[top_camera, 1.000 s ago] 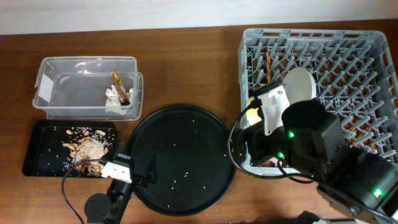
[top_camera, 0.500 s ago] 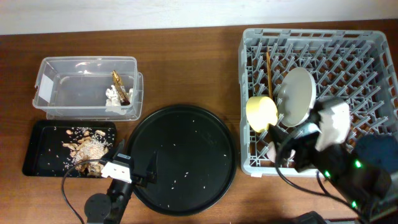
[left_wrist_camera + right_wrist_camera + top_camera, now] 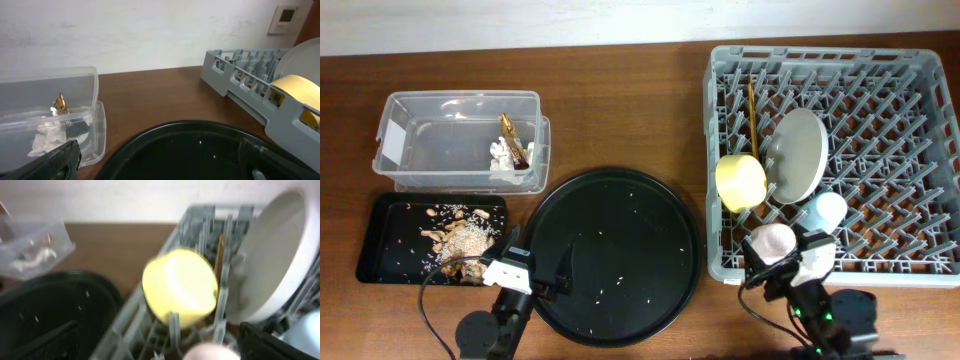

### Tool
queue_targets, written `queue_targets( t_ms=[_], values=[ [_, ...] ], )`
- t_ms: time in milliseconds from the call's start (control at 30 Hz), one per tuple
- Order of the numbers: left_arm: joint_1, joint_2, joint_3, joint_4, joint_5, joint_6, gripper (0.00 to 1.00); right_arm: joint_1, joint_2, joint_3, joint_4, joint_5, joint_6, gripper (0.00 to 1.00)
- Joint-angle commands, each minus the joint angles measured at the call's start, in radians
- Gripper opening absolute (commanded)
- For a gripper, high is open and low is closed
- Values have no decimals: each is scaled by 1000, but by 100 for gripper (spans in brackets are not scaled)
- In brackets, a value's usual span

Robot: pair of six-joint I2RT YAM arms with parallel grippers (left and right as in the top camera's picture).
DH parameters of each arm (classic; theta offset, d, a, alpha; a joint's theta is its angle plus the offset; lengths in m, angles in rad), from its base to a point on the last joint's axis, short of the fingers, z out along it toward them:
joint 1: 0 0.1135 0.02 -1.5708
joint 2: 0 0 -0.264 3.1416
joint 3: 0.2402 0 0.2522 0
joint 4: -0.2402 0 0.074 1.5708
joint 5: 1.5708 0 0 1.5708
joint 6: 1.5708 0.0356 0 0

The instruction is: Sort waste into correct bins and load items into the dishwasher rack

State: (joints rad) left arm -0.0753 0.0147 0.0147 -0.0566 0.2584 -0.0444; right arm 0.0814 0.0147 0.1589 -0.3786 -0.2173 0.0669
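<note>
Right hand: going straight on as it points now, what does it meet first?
Most likely the yellow bowl, dead ahead of the right hand inside the dishwasher rack. An upright rack peg just before it could touch first; depth is unclear.

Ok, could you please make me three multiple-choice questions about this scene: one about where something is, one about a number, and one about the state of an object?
1. The crumpled white tissue lies: A. in the dishwasher rack; B. in the clear tub; C. on the grey plate.
2. Small cups in the rack: A. one; B. two; C. four.
3. The grey plate: A. lies flat; B. is upside down; C. stands on edge, leaning.
Answers: 1 B, it rests beside the wrapper strip inside the tub. 2 B, a light-blue cup and a pink cup. 3 C, it is propped among the pegs next to the yellow bowl.
</note>
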Motion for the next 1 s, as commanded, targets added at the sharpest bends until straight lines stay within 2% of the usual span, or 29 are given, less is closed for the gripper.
queue_targets(
  t_ms=[0,100,967],
  values=[
    [6,-4,-5,-2,8,16,100,-10,-11,-82,146,-27,-7,99],
    [6,-4,-5,-2,8,16,99,-11,-11,-153,326,-26,-8,99],
    [6,-4,-5,-2,8,15,99,-11,-11,-153,324,-23,-8,99]
  ],
)
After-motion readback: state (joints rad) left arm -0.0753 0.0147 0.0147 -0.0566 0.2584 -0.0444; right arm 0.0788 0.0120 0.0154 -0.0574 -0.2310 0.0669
